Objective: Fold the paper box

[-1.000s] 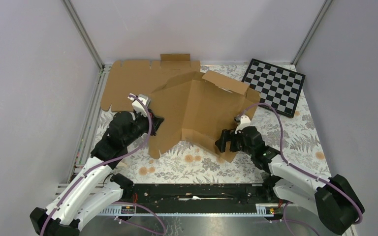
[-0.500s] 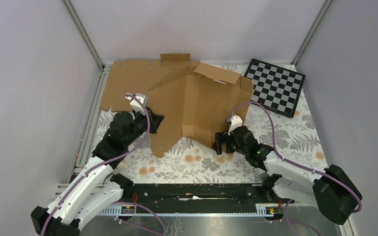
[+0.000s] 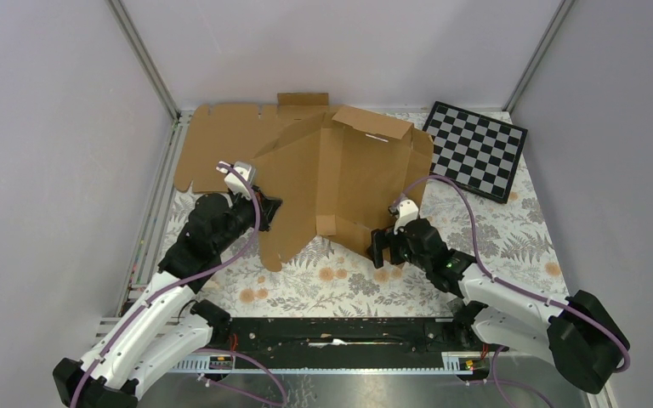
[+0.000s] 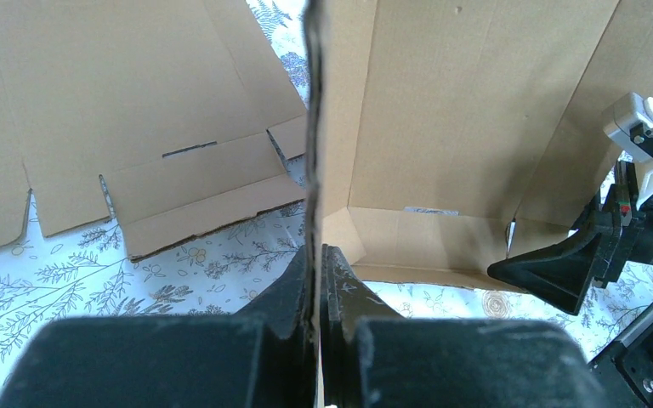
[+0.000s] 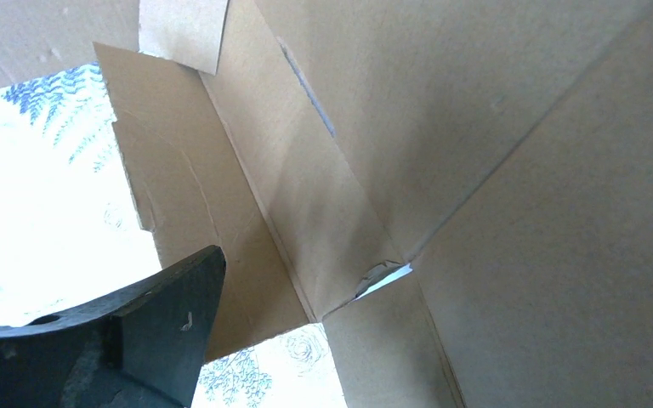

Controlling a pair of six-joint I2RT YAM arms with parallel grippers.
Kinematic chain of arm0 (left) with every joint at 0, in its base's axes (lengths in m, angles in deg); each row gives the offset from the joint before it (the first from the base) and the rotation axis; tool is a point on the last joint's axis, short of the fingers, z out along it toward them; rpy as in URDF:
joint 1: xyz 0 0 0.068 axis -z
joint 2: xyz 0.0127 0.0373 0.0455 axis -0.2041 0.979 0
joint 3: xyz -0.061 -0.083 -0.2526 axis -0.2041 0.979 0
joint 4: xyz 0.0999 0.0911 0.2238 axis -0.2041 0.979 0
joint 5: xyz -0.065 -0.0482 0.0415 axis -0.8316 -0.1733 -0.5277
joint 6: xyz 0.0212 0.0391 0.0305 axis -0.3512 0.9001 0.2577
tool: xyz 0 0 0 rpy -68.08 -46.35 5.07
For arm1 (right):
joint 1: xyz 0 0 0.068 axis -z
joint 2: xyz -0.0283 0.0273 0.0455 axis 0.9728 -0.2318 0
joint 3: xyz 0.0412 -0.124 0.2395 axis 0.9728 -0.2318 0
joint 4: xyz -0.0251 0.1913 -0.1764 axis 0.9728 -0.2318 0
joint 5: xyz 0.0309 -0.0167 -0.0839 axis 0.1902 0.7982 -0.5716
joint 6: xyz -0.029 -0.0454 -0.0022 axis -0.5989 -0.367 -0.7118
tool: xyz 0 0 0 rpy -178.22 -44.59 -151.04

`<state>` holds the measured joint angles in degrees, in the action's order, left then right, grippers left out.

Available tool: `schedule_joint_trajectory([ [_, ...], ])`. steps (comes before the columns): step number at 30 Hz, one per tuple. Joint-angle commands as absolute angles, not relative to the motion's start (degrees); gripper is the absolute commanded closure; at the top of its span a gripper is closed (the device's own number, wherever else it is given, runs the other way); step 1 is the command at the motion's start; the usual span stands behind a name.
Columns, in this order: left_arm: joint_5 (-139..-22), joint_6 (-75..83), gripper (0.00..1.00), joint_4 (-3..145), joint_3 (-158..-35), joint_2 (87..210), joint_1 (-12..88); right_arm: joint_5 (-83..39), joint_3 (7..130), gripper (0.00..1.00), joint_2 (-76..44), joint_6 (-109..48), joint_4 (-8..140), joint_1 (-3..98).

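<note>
Centre of top view: plain brown corrugated cardboard box, partly folded, side panels raised off floral table cover. Left panel edge clamped tight in black left gripper. At lower right flap, black right gripper; fully open

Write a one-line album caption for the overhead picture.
A half-folded cardboard box on a floral tabletop: the left claw pinches one wall's edge, the right claw sits at the near flap.
</note>
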<state>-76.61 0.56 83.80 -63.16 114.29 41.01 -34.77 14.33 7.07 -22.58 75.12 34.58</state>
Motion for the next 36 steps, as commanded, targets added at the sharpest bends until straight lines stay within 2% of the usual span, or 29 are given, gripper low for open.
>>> schedule_joint_trajectory([
  [1, -76.49, 0.98, 1.0, 79.83, -65.65, 112.85, 41.1, -30.48, 15.81, 0.01, 6.89, -24.47, 75.06, 33.89],
  [11, -78.23, -2.86, 1.0, 81.82, -69.08, 113.61, 41.04, -28.74, 15.65, 0.0, 5.87, -27.72, 77.07, 30.54],
  [20, -85.01, -3.32, 1.0, 86.72, -75.87, 115.83, 41.04, -40.7, 18.22, 0.0, 2.07, -25.64, 76.65, 29.93],
  [28, -86.69, -3.02, 1.0, 84.93, -72.87, 116.3, 41.04, -44.85, 17.07, 0.0, 6.36, -19.77, 80.84, 30.08],
  [36, -86.75, -1.46, 1.0, 85.62, -72.1, 116.55, 41.04, -43.26, 19.2, 0.0, 2.2, -15.75, 80.88, 31.37],
])
